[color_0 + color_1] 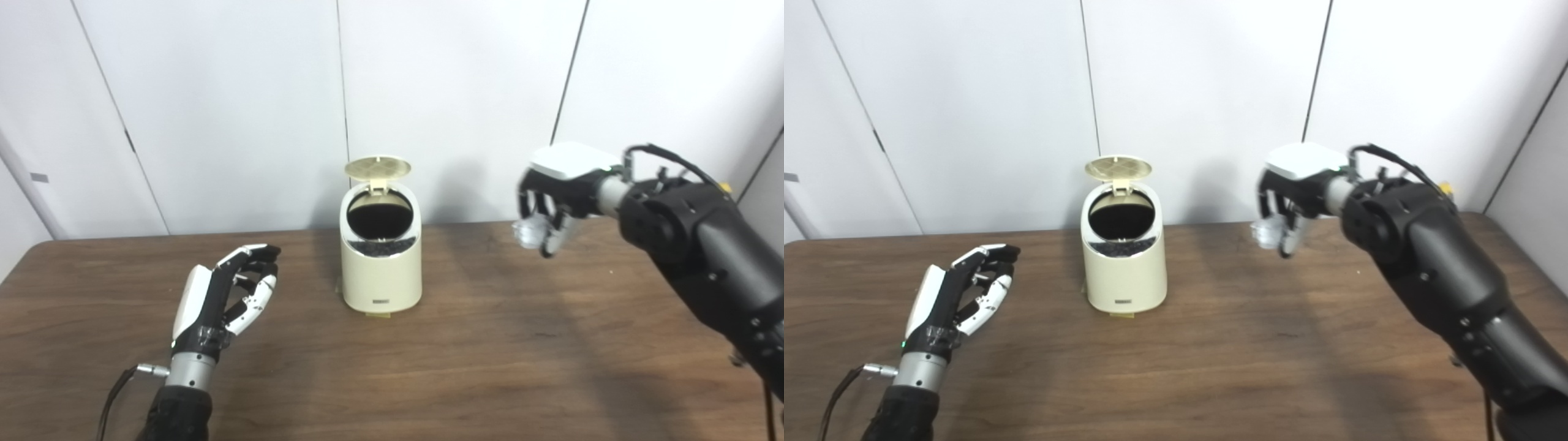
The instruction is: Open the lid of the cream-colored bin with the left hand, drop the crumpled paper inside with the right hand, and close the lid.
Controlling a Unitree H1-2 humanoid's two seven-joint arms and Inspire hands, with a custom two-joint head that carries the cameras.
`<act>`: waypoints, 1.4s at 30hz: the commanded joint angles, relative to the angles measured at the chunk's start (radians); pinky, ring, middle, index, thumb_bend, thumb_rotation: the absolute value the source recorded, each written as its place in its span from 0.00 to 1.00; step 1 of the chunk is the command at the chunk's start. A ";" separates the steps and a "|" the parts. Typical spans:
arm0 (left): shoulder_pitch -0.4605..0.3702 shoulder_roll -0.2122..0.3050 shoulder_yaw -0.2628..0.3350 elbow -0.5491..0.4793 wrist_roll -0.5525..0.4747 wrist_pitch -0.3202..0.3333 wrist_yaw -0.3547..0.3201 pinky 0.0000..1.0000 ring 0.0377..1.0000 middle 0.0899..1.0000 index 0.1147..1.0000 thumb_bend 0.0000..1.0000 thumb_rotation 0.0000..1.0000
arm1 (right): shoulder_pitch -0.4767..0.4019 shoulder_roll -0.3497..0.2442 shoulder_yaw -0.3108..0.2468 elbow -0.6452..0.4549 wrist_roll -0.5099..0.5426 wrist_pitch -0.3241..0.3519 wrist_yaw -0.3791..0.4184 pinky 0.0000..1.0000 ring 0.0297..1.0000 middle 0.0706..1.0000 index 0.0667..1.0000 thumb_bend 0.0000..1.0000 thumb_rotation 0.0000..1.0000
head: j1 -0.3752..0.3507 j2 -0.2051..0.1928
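White wall panels behind brown desk [490, 367] | bin [381, 269] centre, lid [378, 166] raised | right hand [551, 208] clamped on crumpled paper [528, 233], aloft right of bin; light, soft: hold gently | left hand [226, 294] empty, fingers apart

bin [381, 269] is cream with a dark inside, its lid [378, 166] has a grid pattern underneath. table [465, 361] is dark brown woodgrain. both hands are black and white, left hand [228, 294], right hand [560, 190]. paper [528, 231] looks pale whitish-grey, wall [453, 92] plain white
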 commanded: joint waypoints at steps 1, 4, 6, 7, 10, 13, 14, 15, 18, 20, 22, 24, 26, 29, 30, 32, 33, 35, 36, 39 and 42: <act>-0.047 0.003 -0.001 -0.013 0.006 -0.034 0.028 0.55 0.68 0.70 0.72 0.26 0.59 | -0.074 0.002 -0.017 -0.049 -0.016 -0.017 -0.002 0.41 0.38 0.39 0.45 0.53 0.00 | 0.008 -0.002; -0.046 0.002 -0.009 -0.011 0.004 -0.041 0.025 0.54 0.67 0.69 0.71 0.25 0.52 | -0.081 0.053 -0.036 -0.096 -0.007 0.029 0.010 0.22 0.27 0.38 0.45 0.53 0.00 | 0.012 -0.005; -0.045 0.002 -0.013 -0.011 0.003 -0.043 0.023 0.54 0.67 0.70 0.71 0.25 0.47 | -0.086 0.080 -0.044 -0.119 -0.004 0.048 0.024 0.16 0.22 0.35 0.45 0.52 0.00 | 0.013 -0.006; -0.044 0.003 -0.016 -0.010 0.004 -0.042 0.021 0.53 0.67 0.69 0.71 0.25 0.47 | -0.089 0.092 -0.046 -0.125 0.000 0.053 0.032 0.18 0.23 0.34 0.45 0.52 0.00 | 0.013 -0.006; -0.043 0.007 -0.021 -0.005 0.001 -0.039 0.017 0.58 0.70 0.72 0.73 0.26 0.52 | -0.111 0.116 -0.032 -0.125 0.001 0.029 0.050 0.24 0.28 0.35 0.45 0.53 0.00 | 0.015 -0.006; -0.040 0.005 -0.023 -0.006 -0.001 -0.032 0.015 0.60 0.72 0.74 0.74 0.26 0.55 | -0.142 0.134 0.001 -0.112 -0.032 0.004 0.073 0.22 0.27 0.35 0.46 0.52 0.00 | 0.017 -0.006; -0.039 0.004 -0.023 -0.005 -0.002 -0.034 0.016 0.62 0.73 0.75 0.74 0.26 0.55 | -0.150 0.146 0.009 -0.110 -0.046 0.011 0.082 0.23 0.28 0.36 0.45 0.53 0.00 | 0.018 -0.007; -0.039 0.003 -0.024 -0.005 -0.002 -0.036 0.017 0.63 0.73 0.75 0.74 0.26 0.55 | -0.154 0.161 0.011 -0.110 -0.054 0.022 0.084 0.24 0.29 0.37 0.45 0.53 0.00 | 0.018 -0.007; -0.038 0.003 -0.026 -0.004 -0.003 -0.039 0.017 0.64 0.74 0.75 0.74 0.26 0.56 | -0.153 0.188 0.009 -0.111 -0.060 0.016 0.066 0.31 0.32 0.39 0.44 0.53 0.00 | 0.022 -0.009; -0.038 0.002 -0.027 -0.004 -0.003 -0.038 0.017 0.64 0.74 0.75 0.74 0.26 0.56 | -0.151 0.208 0.014 -0.108 -0.081 0.014 0.058 0.46 0.38 0.44 0.44 0.53 0.00 | 0.024 -0.009; -0.037 0.000 -0.028 -0.009 -0.001 -0.030 0.017 0.65 0.75 0.76 0.74 0.26 0.56 | -0.147 0.235 0.018 -0.097 -0.110 0.025 0.045 0.36 0.32 0.39 0.45 0.53 0.00 | 0.028 -0.010; -0.036 -0.002 -0.029 -0.013 0.001 -0.023 0.015 0.64 0.75 0.76 0.74 0.26 0.56 | -0.143 0.259 0.020 -0.077 -0.129 0.025 0.024 0.21 0.24 0.38 0.46 0.53 0.00 | 0.029 -0.009; -0.036 -0.002 -0.030 -0.014 0.001 -0.023 0.014 0.64 0.75 0.76 0.75 0.26 0.57 | -0.140 0.277 0.021 -0.055 -0.133 0.008 -0.002 0.16 0.19 0.42 0.45 0.53 0.00 | 0.031 -0.008; -0.035 -0.002 -0.031 -0.016 0.000 -0.025 0.013 0.63 0.74 0.75 0.75 0.26 0.57 | -0.139 0.302 0.027 -0.022 -0.144 -0.007 -0.040 0.28 0.27 0.36 0.46 0.52 0.00 | 0.034 -0.007; -0.034 -0.003 -0.032 -0.019 0.001 -0.021 0.012 0.63 0.74 0.76 0.75 0.26 0.58 | -0.138 0.312 0.030 -0.006 -0.156 -0.005 -0.058 0.34 0.34 0.41 0.45 0.53 0.00 | 0.034 -0.007; -0.033 -0.004 -0.032 -0.026 0.001 -0.013 0.008 0.63 0.74 0.75 0.75 0.26 0.59 | -0.137 0.327 0.036 0.019 -0.170 -0.005 -0.086 0.28 0.33 0.42 0.45 0.53 0.00 | 0.035 -0.007; -0.033 -0.005 -0.032 -0.027 -0.004 -0.015 0.006 0.64 0.74 0.76 0.75 0.26 0.58 | -0.138 0.334 0.038 0.033 -0.168 -0.010 -0.099 0.26 0.33 0.42 0.45 0.53 0.00 | 0.036 -0.007; -0.034 -0.005 -0.032 -0.024 -0.011 -0.021 0.004 0.64 0.75 0.76 0.75 0.25 0.56 | -0.140 0.343 0.039 0.056 -0.163 -0.018 -0.117 0.26 0.34 0.43 0.45 0.53 0.00 | 0.037 -0.007; -0.035 -0.005 -0.032 -0.022 -0.011 -0.025 0.005 0.63 0.75 0.76 0.75 0.25 0.56 | -0.142 0.346 0.040 0.067 -0.161 -0.022 -0.125 0.25 0.33 0.42 0.45 0.53 0.00 | 0.037 -0.007; -0.035 -0.004 -0.033 -0.018 -0.006 -0.029 0.008 0.63 0.74 0.75 0.75 0.26 0.57 | -0.143 0.354 0.041 0.099 -0.150 -0.043 -0.163 0.22 0.30 0.39 0.46 0.53 0.00 | 0.038 -0.007; -0.035 -0.005 -0.033 -0.019 -0.010 -0.028 0.007 0.64 0.75 0.76 0.75 0.26 0.58 | -0.142 0.362 0.040 0.128 -0.142 -0.064 -0.199 0.24 0.34 0.43 0.47 0.52 0.00 | 0.038 -0.007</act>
